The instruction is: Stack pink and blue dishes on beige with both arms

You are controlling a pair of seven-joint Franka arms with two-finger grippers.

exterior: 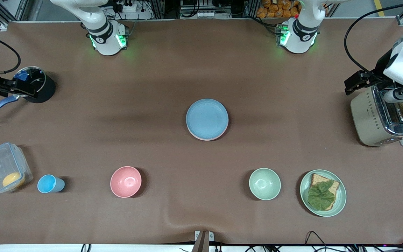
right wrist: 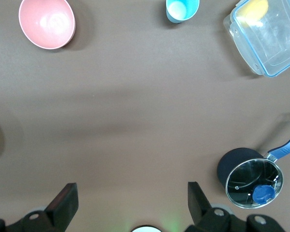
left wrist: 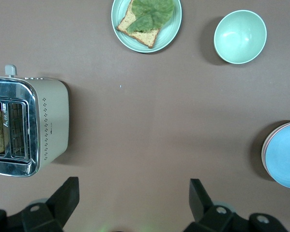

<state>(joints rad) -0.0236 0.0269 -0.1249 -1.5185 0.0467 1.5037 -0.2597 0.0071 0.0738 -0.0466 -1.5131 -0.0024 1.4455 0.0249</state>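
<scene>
The light blue plate point(exterior: 207, 118) lies at the middle of the table, on top of a stack. The pink plate's rim point(exterior: 209, 139) peeks out beneath it. The left wrist view shows the same blue plate point(left wrist: 286, 154) and pink rim point(left wrist: 264, 153). No beige plate shows; anything under the pink one is hidden. My left gripper point(left wrist: 133, 182) hangs open and empty high over bare table, between the toaster and the stack. My right gripper point(right wrist: 131, 185) is open and empty too, high over bare table near the black pot.
A toaster point(exterior: 373, 115) holding bread stands at the left arm's end. Nearer the front camera sit a green plate point(exterior: 341, 197) with toast and lettuce, a green bowl point(exterior: 264, 183), a pink bowl point(exterior: 126, 181), a blue cup point(exterior: 49, 183) and a clear box point(exterior: 2, 164). A black pot point(exterior: 44, 89) stands at the right arm's end.
</scene>
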